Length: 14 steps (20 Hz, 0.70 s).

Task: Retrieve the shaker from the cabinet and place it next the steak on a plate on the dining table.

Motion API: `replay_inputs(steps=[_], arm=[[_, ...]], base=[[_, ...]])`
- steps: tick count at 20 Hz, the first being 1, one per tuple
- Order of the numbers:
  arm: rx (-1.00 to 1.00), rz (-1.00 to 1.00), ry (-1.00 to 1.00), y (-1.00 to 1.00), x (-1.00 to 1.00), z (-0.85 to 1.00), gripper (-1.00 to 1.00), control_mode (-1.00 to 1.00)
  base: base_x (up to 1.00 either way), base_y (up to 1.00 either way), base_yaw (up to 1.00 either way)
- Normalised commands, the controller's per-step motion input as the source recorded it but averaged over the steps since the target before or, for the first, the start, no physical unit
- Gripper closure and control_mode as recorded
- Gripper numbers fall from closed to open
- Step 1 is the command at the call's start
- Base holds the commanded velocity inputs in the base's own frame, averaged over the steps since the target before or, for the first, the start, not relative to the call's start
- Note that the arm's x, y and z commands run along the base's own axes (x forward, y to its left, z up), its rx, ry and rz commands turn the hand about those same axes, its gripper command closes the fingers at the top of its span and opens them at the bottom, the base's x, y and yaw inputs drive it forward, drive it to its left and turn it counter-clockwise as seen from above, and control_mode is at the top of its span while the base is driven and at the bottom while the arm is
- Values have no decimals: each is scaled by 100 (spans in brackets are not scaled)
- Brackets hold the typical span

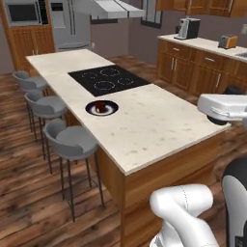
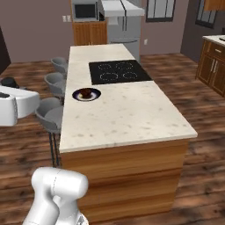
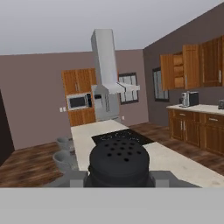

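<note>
1. The surface (image 1: 154, 125), the long island with the speckled stone top, runs away from the robot in both base views, with the black cooktop (image 1: 108, 79) set into its far half and grey stools (image 1: 72, 142) along one side

2. The cabinet (image 3: 183, 65) hangs on the right-hand wall above the side counter in the hand view, both doors swung open on its shelves; the fetching part of the task looks finished

3. The plate (image 1: 102, 108) sits on the surface just in front of the cooktop, near the stool-side edge, and the steak (image 1: 100, 105) lies at its middle

4. The shaker (image 3: 119, 162) fills the lower centre of the hand view, its perforated black cap facing the camera; the tool (image 3: 119, 179) is closed on it, one finger tip (image 3: 78, 178) at each flank

5. The step in hand appears to be the carry: the shaker is held up at the near end of the surface, well apart from the plate

6. The next move calls for bringing the shaker forward over the surface, lowering it upright beside the plate without touching rim or steak, then opening the tool once it stands
</note>
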Motion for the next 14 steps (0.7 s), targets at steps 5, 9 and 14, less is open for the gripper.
replay_inputs(steps=[5, 9, 14], arm=[[0, 0, 0, 0, 0, 0, 100, 100], [0, 0, 0, 0, 0, 0, 100, 100], [0, 0, 0, 0, 0, 0, 100, 100]], base=[[11, 87, -16], [32, 36, -11], [56, 43, -18]])
